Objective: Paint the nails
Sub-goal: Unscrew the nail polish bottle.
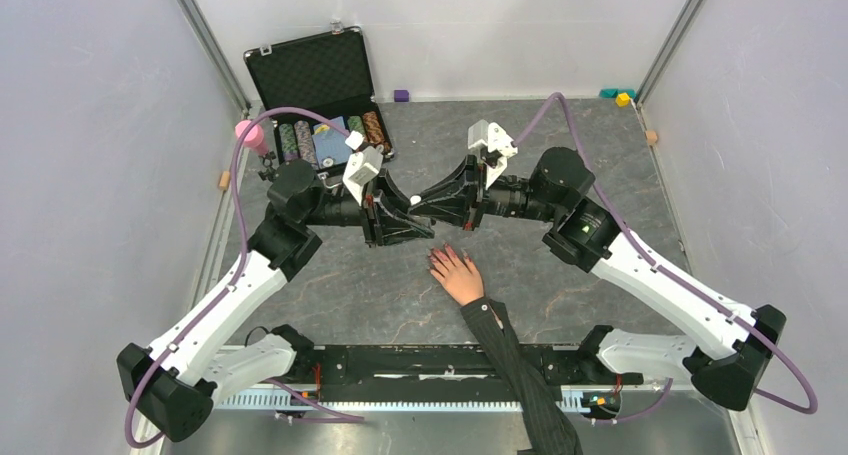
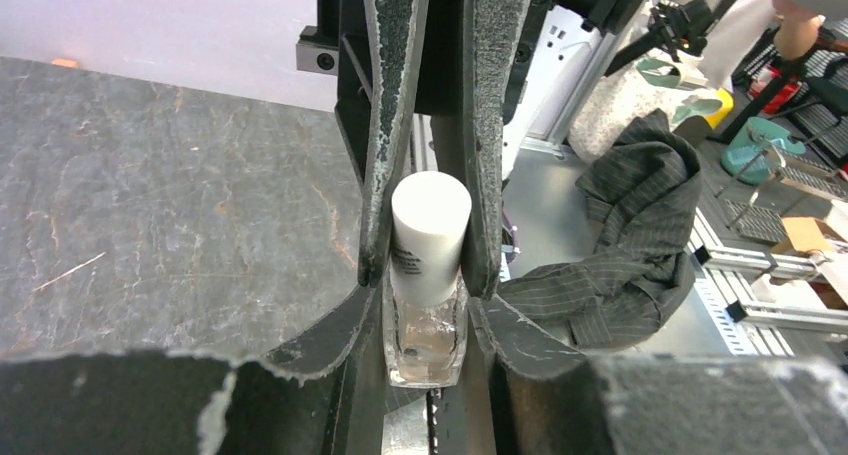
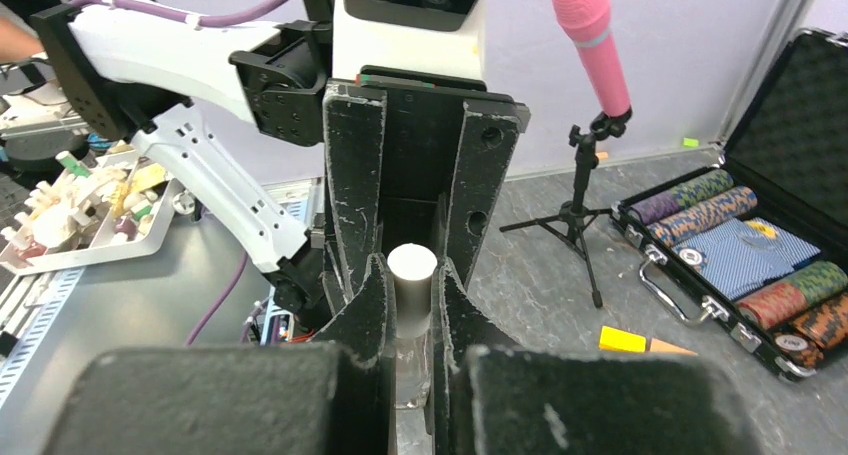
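A small clear bottle (image 2: 426,335) with a white cap (image 1: 414,201) is held upright above the table between both grippers. My left gripper (image 2: 425,325) is shut on its glass body. My right gripper (image 3: 410,290) is shut on the cap (image 3: 411,265). In the top view the left gripper (image 1: 403,217) and right gripper (image 1: 424,206) meet tip to tip. A pale hand (image 1: 460,278) with a dark pinstriped sleeve (image 1: 512,357) lies flat on the table just below and right of them. Its reddish-pink nails (image 1: 437,256) point toward the grippers. The sleeve (image 2: 620,245) also shows in the left wrist view.
An open black case (image 1: 310,70) with poker chips (image 3: 745,245) stands at the back left. A pink microphone on a tripod (image 1: 249,134) is beside it. Small blocks lie at the back wall (image 1: 401,95) and back right (image 1: 622,97). A black rail (image 1: 430,360) runs along the near edge.
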### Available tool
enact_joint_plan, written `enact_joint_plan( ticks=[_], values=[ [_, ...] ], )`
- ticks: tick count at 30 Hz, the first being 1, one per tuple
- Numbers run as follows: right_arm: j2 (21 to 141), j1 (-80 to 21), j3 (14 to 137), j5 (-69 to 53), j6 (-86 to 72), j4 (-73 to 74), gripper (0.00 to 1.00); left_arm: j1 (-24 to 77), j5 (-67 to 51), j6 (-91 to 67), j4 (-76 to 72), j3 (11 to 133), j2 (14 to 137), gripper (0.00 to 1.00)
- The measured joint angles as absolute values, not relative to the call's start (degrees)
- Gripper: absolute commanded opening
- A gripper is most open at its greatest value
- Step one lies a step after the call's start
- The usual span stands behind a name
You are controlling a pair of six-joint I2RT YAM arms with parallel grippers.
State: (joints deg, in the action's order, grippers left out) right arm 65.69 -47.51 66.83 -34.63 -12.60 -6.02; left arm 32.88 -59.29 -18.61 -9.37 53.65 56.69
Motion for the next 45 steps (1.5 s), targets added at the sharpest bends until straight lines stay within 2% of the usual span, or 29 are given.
enact_joint_plan(
  ticks=[2,3,4,5,6,7,9,11,22,24,28,30,37,45],
  values=[
    [65.45,-47.51,66.32,-36.01,-12.67,-7.01,0.00,32.88,-60.69,-19.05,-10.57,53.39,56.69,0.03],
    [65.28,-47.51,65.95,-36.10,-12.73,-7.55,0.00,32.88,-60.90,-19.09,-10.90,53.28,56.69,0.09],
    [65.08,-47.51,65.63,-36.12,-12.80,-8.01,0.00,32.88,-61.14,-19.18,-11.09,53.21,56.69,0.20],
    [64.86,-47.51,65.21,-36.03,-12.93,-8.49,0.00,32.91,-61.21,-19.25,-11.22,53.15,56.69,0.43],
    [64.64,-47.51,64.79,-35.88,-13.06,-9.04,0.00,32.93,-61.21,-19.29,-11.33,53.10,56.69,0.71],
    [64.45,-47.51,64.42,-35.94,-13.15,-9.47,0.00,32.97,-60.97,-19.86,-11.42,53.06,56.69,0.83],
    [63.79,-47.57,63.16,-35.38,-12.10,-10.00,0.00,32.99,-61.14,-21.39,-11.94,53.06,56.71,0.93],
    [63.40,-47.42,61.28,-33.98,-11.70,-10.41,0.00,33.15,-61.21,-22.81,-12.58,53.08,56.66,0.99],
    [59.42,-47.24,51.81,-26.24,-16.84,-21.80,0.00,33.19,-59.90,-24.18,-12.27,53.08,56.86,1.00],
    [58.96,-47.24,51.53,-25.36,-17.76,-23.57,0.00,33.19,-59.40,-24.18,-11.90,53.08,56.86,0.94],
    [58.85,-47.20,51.53,-24.86,-19.18,-26.35,0.00,33.19,-58.54,-24.16,-10.96,53.08,56.86,0.76],
    [58.87,-47.20,51.53,-24.91,-19.77,-27.09,0.00,33.19,-58.46,-24.16,-10.70,53.08,56.86,0.70],
    [59.57,-47.20,51.51,-25.45,-21.47,-29.56,0.00,33.19,-58.13,-24.29,-11.16,53.08,56.84,0.58],
    [60.45,-47.20,51.51,-26.33,-22.79,-31.05,0.00,33.19,-56.97,-24.95,-12.43,53.08,56.84,0.49]
  ],
)
